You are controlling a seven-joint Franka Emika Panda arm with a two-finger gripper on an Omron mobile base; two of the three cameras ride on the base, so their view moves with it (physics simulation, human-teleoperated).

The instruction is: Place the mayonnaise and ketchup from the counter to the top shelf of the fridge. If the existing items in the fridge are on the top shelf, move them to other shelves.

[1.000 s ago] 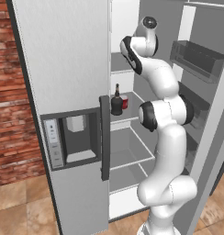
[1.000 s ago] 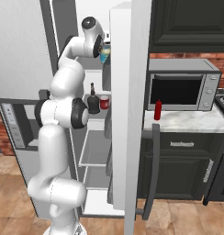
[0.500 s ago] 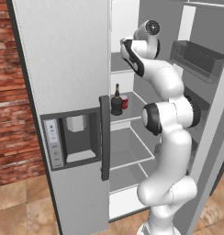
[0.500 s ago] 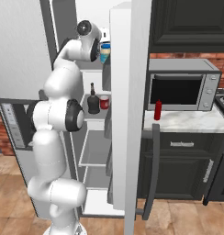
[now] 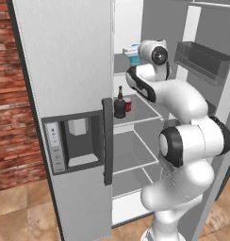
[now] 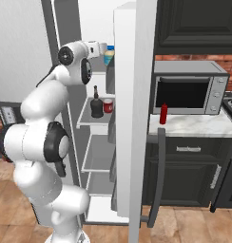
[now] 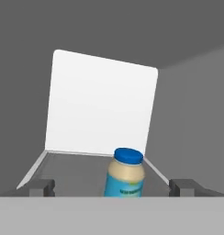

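The mayonnaise jar (image 7: pixel 125 173) stands upright on the fridge's top shelf (image 7: pixel 77 167), just ahead of the tool (image 7: pixel 112 187), between its spread fingertips (image 7: pixel 42 187) and free of both. The ketchup bottle (image 6: pixel 163 114) stands on the counter (image 6: pixel 194 124) by the microwave (image 6: pixel 189 93).

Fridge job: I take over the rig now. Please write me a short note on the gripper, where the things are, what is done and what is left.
Gripper: open, holding nothing, its fingers wide apart on either side of the mayonnaise.
Mayonnaise: standing upright on the top shelf of the fridge. Not done yet.
Ketchup: on the counter in front of the microwave. Left: carry it to the top shelf.
Black bottle and small red container: on the second shelf, below the top shelf, so no move is needed.
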